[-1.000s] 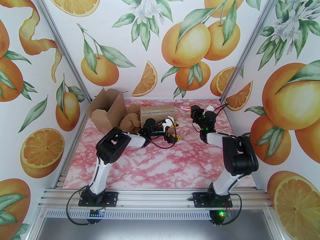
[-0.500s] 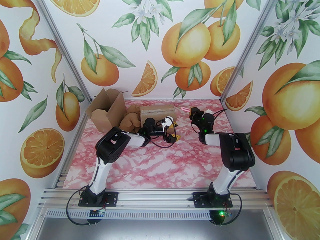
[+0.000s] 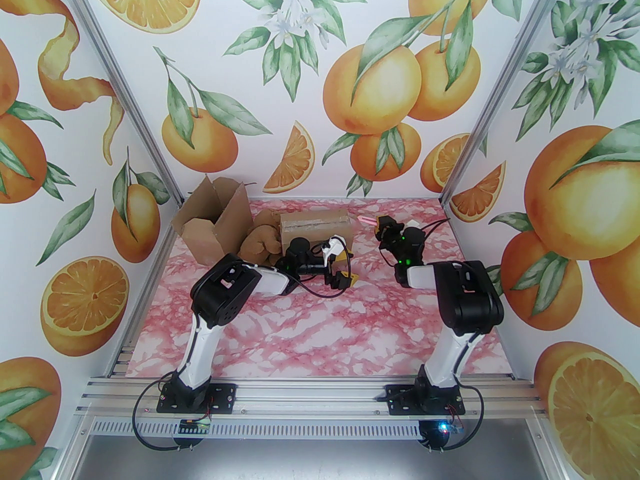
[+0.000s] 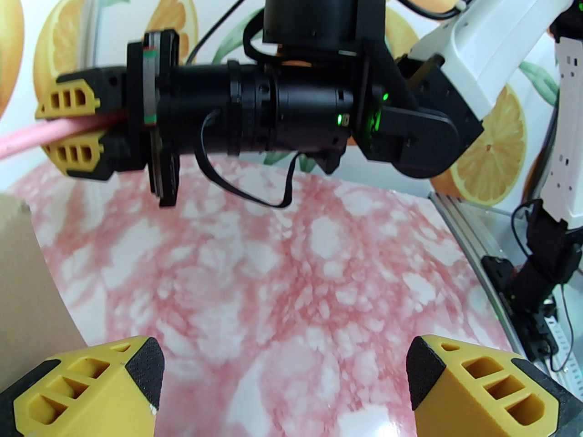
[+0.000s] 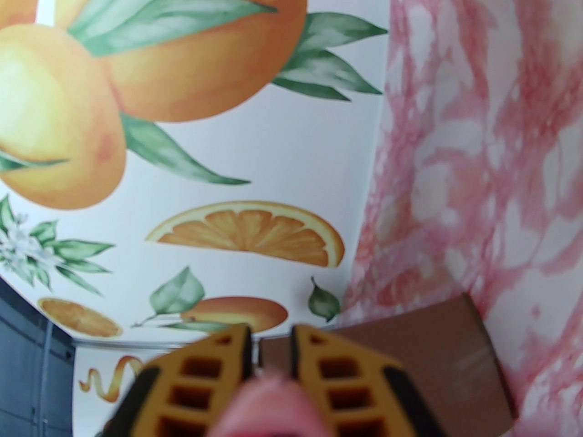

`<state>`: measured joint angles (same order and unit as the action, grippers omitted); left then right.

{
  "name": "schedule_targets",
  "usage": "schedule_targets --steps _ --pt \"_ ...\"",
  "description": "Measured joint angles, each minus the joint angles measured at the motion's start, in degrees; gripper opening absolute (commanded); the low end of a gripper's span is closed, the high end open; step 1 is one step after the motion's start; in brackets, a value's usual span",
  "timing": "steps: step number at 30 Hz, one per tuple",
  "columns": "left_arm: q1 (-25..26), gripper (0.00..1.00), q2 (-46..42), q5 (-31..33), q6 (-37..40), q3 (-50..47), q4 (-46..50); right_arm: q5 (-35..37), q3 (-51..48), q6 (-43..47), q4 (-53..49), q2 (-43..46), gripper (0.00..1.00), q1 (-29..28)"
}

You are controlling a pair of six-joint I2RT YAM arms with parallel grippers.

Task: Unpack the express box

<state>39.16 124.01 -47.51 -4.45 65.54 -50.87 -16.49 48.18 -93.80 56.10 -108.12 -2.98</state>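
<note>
The express box (image 3: 312,225), brown cardboard sealed with clear tape, lies at the back middle of the table. My left gripper (image 3: 350,265) stands open just off the box's right front corner, nothing between its yellow fingers (image 4: 426,371); the box's edge (image 4: 23,266) sits at the left of that wrist view. My right gripper (image 3: 382,223) hovers right of the box, shut on a thin pink tool (image 3: 366,219) pointing left at it. The left wrist view has that gripper (image 4: 68,130) and the pink tool (image 4: 27,137) above the table. The right wrist view has the tool (image 5: 268,408) between its jaws and the box (image 5: 410,348) beyond.
An opened, empty-looking cardboard box (image 3: 210,223) stands at the back left corner. A brown crumpled lump (image 3: 260,242) lies between it and the sealed box. The pink marbled tabletop (image 3: 320,328) stretches free toward the arm bases. Walls close in the back and sides.
My right arm has swung left and its gripper has carried the pink tool closer to the sealed box. The left gripper has shifted slightly and stayed open.
</note>
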Motion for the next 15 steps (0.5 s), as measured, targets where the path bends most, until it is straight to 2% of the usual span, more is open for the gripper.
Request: schedule_targets --steps 8,15 --pt "-0.81 0.92 -4.39 -0.52 1.97 -3.52 3.37 -0.04 -3.17 -0.33 2.89 1.14 0.0 -2.78" --pt "-1.01 0.92 -7.41 -1.62 3.41 -6.43 4.59 1.18 -10.21 0.74 2.08 8.44 0.0 -4.68"
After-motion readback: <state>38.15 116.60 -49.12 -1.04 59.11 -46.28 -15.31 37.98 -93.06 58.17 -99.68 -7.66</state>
